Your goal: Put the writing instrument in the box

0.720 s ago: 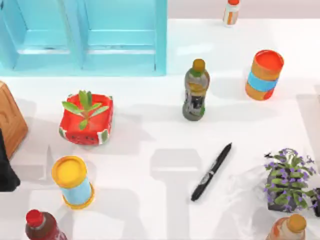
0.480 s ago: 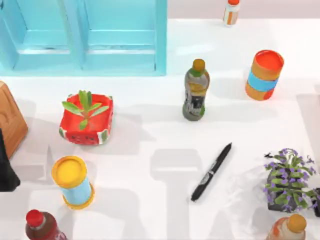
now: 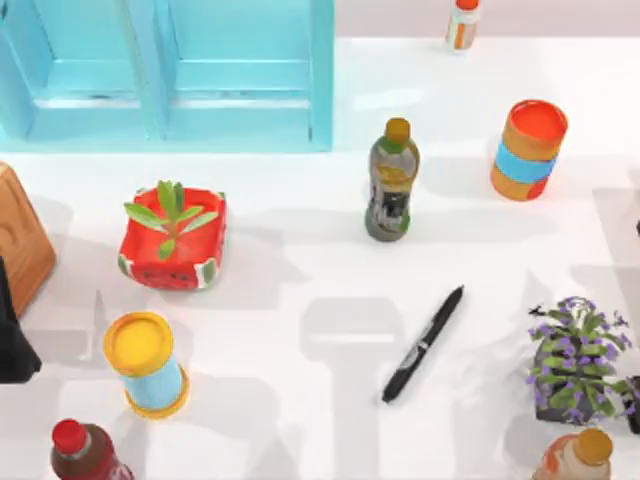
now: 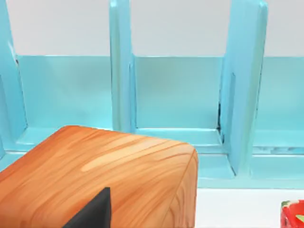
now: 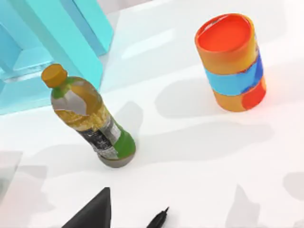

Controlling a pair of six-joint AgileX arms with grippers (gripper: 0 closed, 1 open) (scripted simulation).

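The fingers of the right gripper (image 5: 93, 213) appear as one dark wedge in the right wrist view, so I cannot tell how wide they stand. The same goes for the left arm (image 3: 12, 335), which is parked at the table's left edge beside a wooden block (image 3: 20, 240).

The pen (image 3: 423, 344) lies flat on the table (image 3: 300, 250) exactly as it did a moment ago. Its tip (image 5: 158, 219) is just beside that dark wedge. Shadows over the table's right side have shifted, and a dark sliver now shows at the right edge. I judge that the right arm is starting its approach and the grasp is not yet made.

Beyond the pen stands a bottle (image 3: 391, 183), and farther off is the turquoise box (image 3: 322, 70), well apart from the pen.
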